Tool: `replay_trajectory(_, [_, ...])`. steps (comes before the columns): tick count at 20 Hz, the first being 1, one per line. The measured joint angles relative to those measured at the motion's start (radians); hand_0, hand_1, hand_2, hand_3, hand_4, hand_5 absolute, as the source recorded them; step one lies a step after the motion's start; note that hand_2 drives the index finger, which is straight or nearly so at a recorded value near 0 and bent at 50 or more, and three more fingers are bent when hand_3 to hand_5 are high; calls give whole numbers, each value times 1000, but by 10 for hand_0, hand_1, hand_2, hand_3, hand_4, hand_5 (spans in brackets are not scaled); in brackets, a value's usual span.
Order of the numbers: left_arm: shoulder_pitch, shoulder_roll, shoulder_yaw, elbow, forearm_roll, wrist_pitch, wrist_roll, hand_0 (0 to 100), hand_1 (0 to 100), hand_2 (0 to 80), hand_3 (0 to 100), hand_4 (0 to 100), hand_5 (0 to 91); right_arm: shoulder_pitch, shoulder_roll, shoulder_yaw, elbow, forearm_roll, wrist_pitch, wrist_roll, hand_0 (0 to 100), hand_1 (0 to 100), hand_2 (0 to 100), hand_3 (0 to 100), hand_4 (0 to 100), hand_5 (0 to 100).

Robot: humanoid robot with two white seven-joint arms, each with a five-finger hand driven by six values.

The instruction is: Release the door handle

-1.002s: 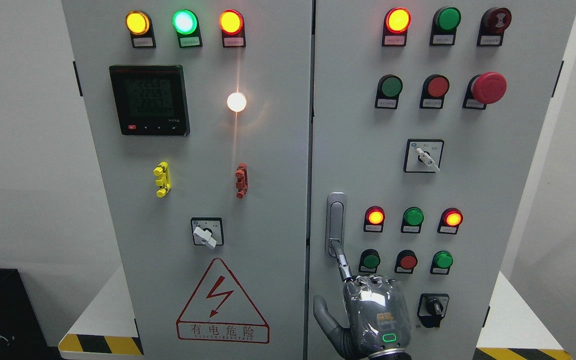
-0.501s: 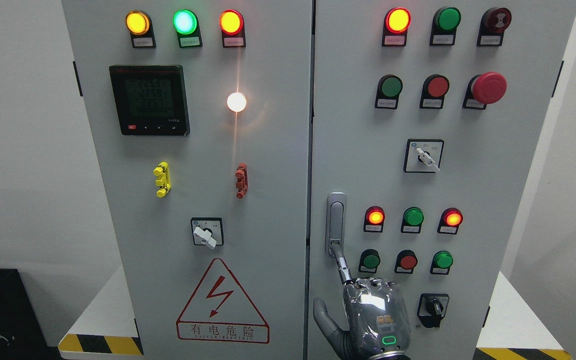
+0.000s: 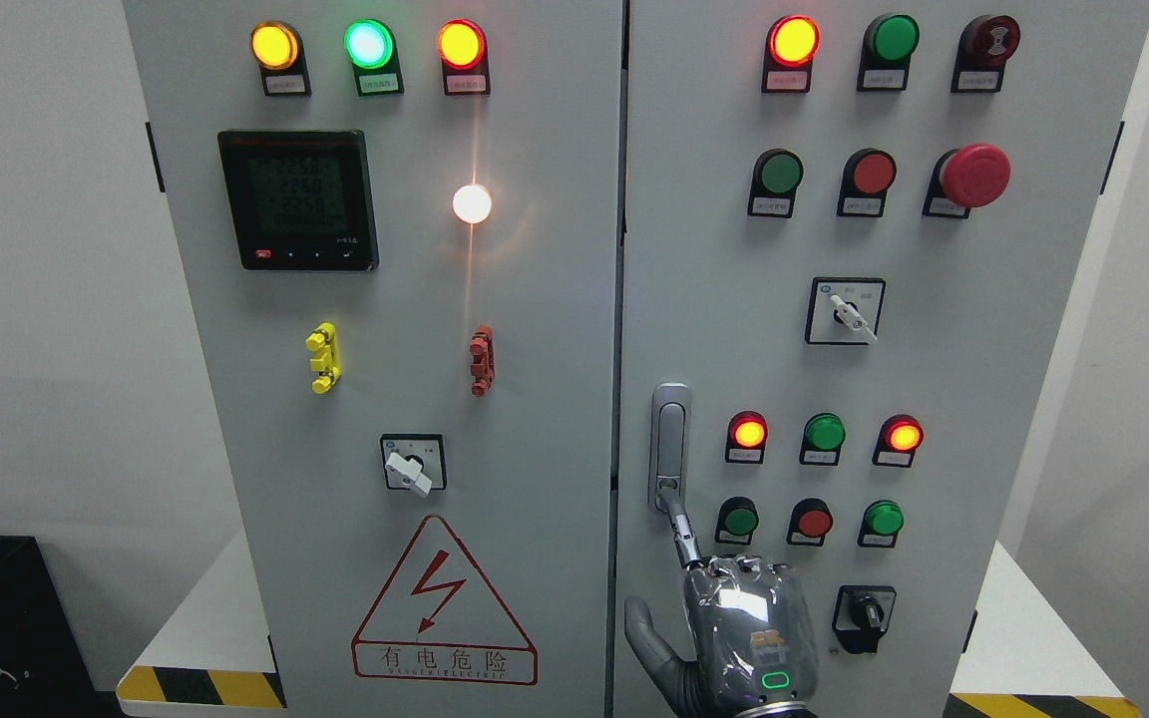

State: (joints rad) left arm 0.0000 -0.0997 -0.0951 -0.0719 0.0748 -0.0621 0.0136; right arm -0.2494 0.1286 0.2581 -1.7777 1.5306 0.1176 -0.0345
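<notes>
**Operator:** Where's the handle, and what's on it?

**Spotter:** Read the grey steel cabinet from the left. On its left door, the red-bordered lightning warning triangle (image 3: 443, 603) sits at about 7 o'clock in your picture. None of that door is involved. Just past the centre seam, on the right door, you'll find the upright silver door handle (image 3: 670, 439), lying flush in its plate. It's at roughly 5 o'clock from the picture's centre.

**Operator:** And the hand?

**Spotter:** The right robot hand (image 3: 749, 628), shiny grey, comes up from the bottom edge at 5 o'clock. Its index finger (image 3: 679, 529) is stretched toward 11 o'clock, with the tip touching the handle's lower end. The thumb (image 3: 649, 633) is splayed out toward 11 o'clock, well off the handle. Nothing is clamped around the lever: thumb and index finger stand apart, and the other fingers are hidden behind the back of the hand. You won't see the left hand at all.

**Operator:** So which step are we at?

**Spotter:** I'd judge the release is nearly done, with only that fingertip contact left. Your next move is to draw the finger straight back and down toward 5 o'clock. Keep it clear of the round green push button (image 3: 737, 519) just right of the finger.
</notes>
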Motion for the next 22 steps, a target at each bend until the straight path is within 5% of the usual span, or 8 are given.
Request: replay_trajectory(22, [0, 0, 0, 0, 0, 0, 0, 120, 556, 0, 0, 0, 0, 1, 0, 0, 1, 0, 0, 0, 491, 266, 78, 1000, 985, 1000])
